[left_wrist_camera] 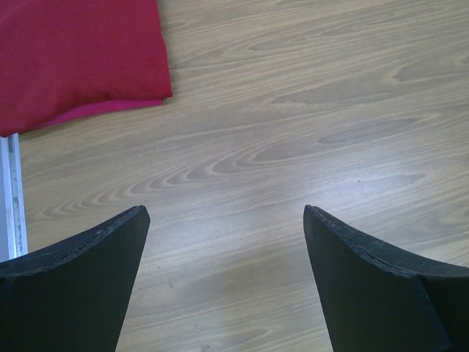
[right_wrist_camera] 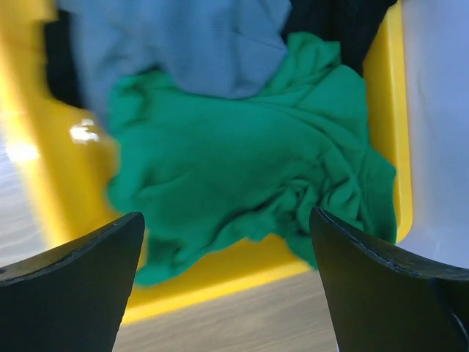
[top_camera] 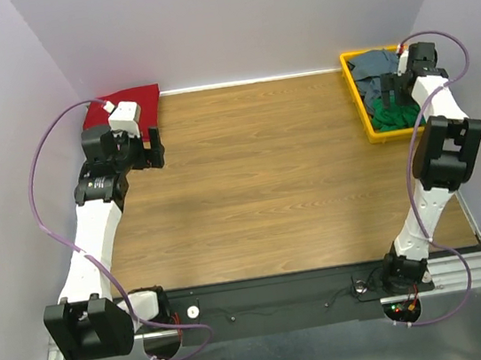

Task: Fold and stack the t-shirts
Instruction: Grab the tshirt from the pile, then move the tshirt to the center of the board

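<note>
A dark red t-shirt [top_camera: 135,101] lies folded flat in the far left corner; its edge shows in the left wrist view [left_wrist_camera: 80,59]. My left gripper [top_camera: 157,147] [left_wrist_camera: 227,216] hovers open over bare wood just in front of it, holding nothing. A bright green t-shirt [top_camera: 390,114] [right_wrist_camera: 242,169] lies crumpled in the yellow tray, with a slate grey t-shirt [top_camera: 373,67] [right_wrist_camera: 183,44] and a black one [right_wrist_camera: 344,22] behind it. My right gripper [top_camera: 396,91] [right_wrist_camera: 227,220] hangs open over the tray's near rim, above the green shirt and apart from it.
The yellow plastic tray [top_camera: 356,96] [right_wrist_camera: 205,286] stands at the far right corner against the wall. Grey walls close in the back and both sides. A metal strip [left_wrist_camera: 11,191] marks the table's left edge beside the red shirt.
</note>
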Controlling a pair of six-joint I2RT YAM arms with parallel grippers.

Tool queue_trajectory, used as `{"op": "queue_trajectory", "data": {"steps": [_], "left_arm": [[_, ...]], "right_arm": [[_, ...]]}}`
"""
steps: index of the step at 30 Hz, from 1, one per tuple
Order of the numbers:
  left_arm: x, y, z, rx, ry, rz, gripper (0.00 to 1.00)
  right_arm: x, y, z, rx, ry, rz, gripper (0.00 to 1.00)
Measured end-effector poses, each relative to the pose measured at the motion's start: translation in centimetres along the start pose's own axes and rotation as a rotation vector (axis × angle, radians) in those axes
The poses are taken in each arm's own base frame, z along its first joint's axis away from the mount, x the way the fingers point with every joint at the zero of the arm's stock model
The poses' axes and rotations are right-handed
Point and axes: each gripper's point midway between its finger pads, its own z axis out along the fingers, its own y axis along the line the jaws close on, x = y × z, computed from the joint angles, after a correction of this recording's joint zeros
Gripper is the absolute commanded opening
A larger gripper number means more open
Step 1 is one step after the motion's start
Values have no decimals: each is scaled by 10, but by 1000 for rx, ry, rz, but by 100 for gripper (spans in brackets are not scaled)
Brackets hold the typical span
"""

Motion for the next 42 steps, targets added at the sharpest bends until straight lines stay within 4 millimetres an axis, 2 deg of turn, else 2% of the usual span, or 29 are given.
{"op": "queue_trajectory", "data": {"steps": [3, 7, 9, 10, 13, 14, 15, 16, 19, 22, 26, 29, 31, 33, 35, 36, 37, 38, 39, 40, 41, 42], "left_arm": [[1, -1, 0, 3, 6, -3, 99], [2, 0, 2, 4, 16, -6, 99], [3, 0, 3, 4, 22, -11, 99], [3, 0, 5, 4, 26, -14, 99], [3, -1, 5, 6, 30, -15, 98], [3, -1, 5, 7, 31, -16, 98], [2, -1, 5, 7, 30, -16, 99], [1, -1, 4, 7, 28, -16, 99], [-5, -1, 3, 7, 17, -16, 98], [-15, -1, 1, 8, -3, -12, 98], [-28, -2, 0, 16, -31, -13, 96], [-34, -3, 0, 23, -42, -21, 95], [-35, -5, 0, 34, -44, -21, 96], [-35, -9, 0, 56, -47, -17, 99], [-38, -13, -1, 78, -57, -13, 99], [-41, -16, -3, 95, -69, -10, 99], [-43, -18, -4, 103, -76, -7, 99], [-45, -21, -6, 118, -87, -4, 99], [-48, -23, -8, 133, -97, -1, 99], [-50, -27, -10, 149, -107, 3, 99], [-52, -29, -12, 163, -115, 6, 99], [-54, -32, -13, 179, -122, 8, 99]], "right_arm": [[12, -9, 29, 15, 53, 7, 100], [35, -2, 60, -2, 120, 4, 100], [40, 0, 65, -5, 132, 2, 80], [40, 0, 65, -6, 131, 3, 59], [39, 3, 64, -21, 127, 5, 34], [39, 4, 63, -26, 127, 6, 19], [41, 5, 61, -31, 127, 6, 12], [42, 6, 56, -34, 127, 6, 1], [38, 4, 26, -46, 112, 1, 0], [19, 1, -13, -58, 61, -2, 1], [-31, 1, -78, -123, -88, -17, 1], [-66, 11, -117, -210, -204, -52, 1], [-82, 23, -139, -287, -260, -95, 1], [-87, 41, -153, -356, -286, -147, 1], [-84, 75, -167, -445, -289, -230, 2], [-79, 99, -173, -498, -283, -288, 5], [-76, 121, -177, -535, -282, -336, 10], [-68, 154, -182, -591, -276, -412, 21], [-54, 188, -188, -655, -257, -488, 28], [-40, 219, -193, -710, -240, -551, 42], [-18, 254, -198, -774, -210, -633, 99], [9, 291, -205, -842, -169, -715, 100]]}}
